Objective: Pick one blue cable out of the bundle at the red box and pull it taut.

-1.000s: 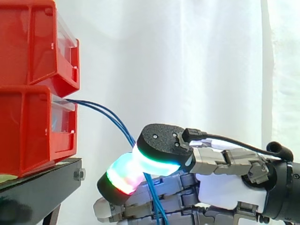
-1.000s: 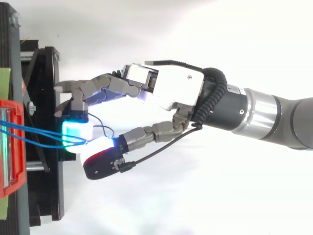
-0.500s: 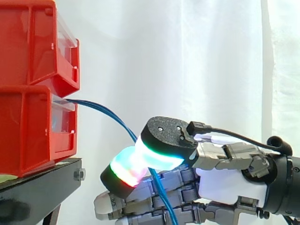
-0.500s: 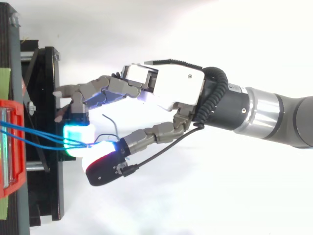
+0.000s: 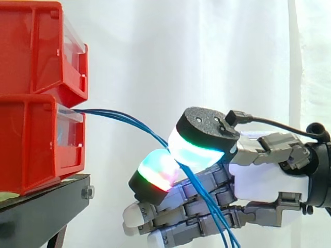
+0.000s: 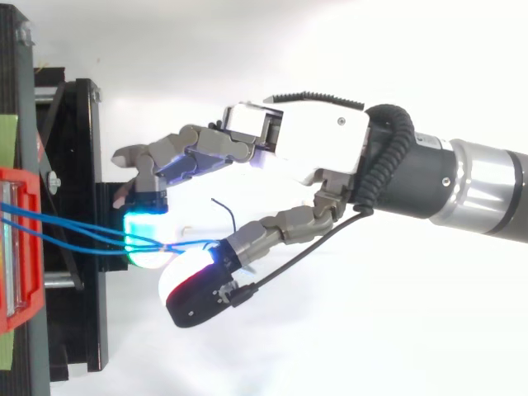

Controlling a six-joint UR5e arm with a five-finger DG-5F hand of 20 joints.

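a: which step?
b: gripping. the hand (image 5: pixel 264 181) pinches several blue cables (image 5: pixel 116 114) between thumb and finger, running ahead of it to the red box (image 5: pixel 31 144)
a: next?
b: likely keep one, draw back until straight

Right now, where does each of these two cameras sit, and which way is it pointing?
Side view: sits beside the work at about its height, looking level across the red bins on the black stand toward the white curtain; the hand enters from the right edge.
Top view: sits above the work, looking down; the hand and arm reach in from the right.
Shared: the same hand, its fingers pinching the blue cables that run from the red bins.
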